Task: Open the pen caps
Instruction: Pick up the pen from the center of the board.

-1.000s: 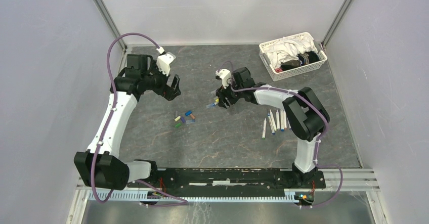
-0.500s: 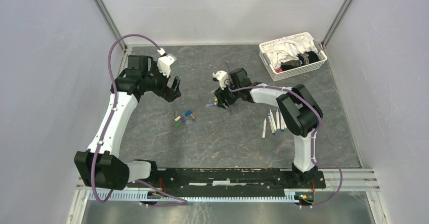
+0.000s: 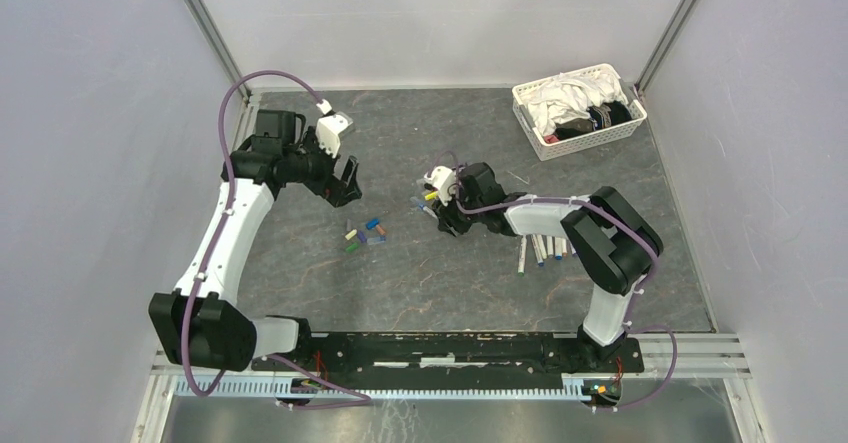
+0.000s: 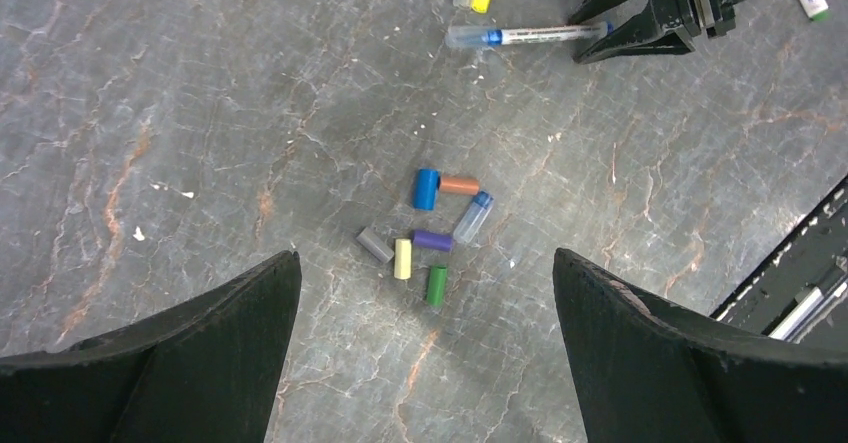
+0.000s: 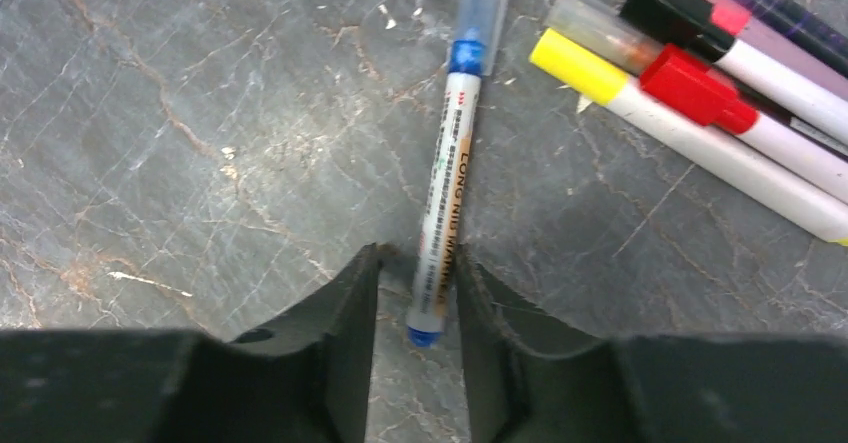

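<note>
**Q:** State of the right end effector [image 5: 418, 265]?

**A:** Set low over the surface [image 5: 190, 153], fingers straddling the tail of the blue-tipped pen [image 5: 447, 178]. The fingers are narrowly parted. A sliver of surface is seen between one finger and the barrel, so nothing is judged clamped yet. The pen lies flat with its clear cap [image 5: 483, 8] on the far end, just beside the capped pens [image 5: 720, 113].

**Q:** And the left end effector [image 3: 345, 180]?

**A:** Spread wide and empty, held above the loose caps [image 4: 432, 238] (seven counted, clustered, well apart from the pen).

**Q:** How is the step best done?

**A:** The barrel should be centred between the fingers before closing. It is better gripped a little up from the tail, so it is not squeezed out. Once the pen is lifted, the cap end should be presented to the left end effector. Only the cap should be pinched, then pulled straight along the pen's axis. The neighbouring pens should not be nudged.
</note>
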Robot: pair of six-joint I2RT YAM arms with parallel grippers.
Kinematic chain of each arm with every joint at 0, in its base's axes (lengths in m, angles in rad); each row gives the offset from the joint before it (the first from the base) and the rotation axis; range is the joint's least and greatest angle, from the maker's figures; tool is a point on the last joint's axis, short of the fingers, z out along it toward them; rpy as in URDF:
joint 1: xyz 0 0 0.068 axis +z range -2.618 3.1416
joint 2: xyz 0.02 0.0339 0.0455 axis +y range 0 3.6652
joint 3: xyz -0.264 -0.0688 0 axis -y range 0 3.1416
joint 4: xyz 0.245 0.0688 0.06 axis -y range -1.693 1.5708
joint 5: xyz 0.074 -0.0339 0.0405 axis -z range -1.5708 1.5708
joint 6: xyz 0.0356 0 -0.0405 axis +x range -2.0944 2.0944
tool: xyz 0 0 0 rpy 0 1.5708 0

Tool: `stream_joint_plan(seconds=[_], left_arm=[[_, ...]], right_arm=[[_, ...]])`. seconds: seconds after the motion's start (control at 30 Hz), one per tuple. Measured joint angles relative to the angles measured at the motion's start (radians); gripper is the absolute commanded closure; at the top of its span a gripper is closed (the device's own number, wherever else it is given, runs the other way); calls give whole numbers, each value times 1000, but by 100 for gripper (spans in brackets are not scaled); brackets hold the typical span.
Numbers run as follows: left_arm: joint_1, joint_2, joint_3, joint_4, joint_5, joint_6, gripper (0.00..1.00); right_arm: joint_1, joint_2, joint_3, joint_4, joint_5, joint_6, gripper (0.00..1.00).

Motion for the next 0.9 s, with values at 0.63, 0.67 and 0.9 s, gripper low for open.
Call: stream_joint_plan(seconds=[0.63,0.67,0.9], left_arm=[[0,21,-72,-230,229,362,0],[-3,22,-78,-246,248,391,0],[-68,64,-96,-301,329,523,0]], right_arm=[[96,-136,-135,38,-5,108,100],[97,-159,-139,36,-37,117,100],[100,-294,-170,79,-287,196,100]])
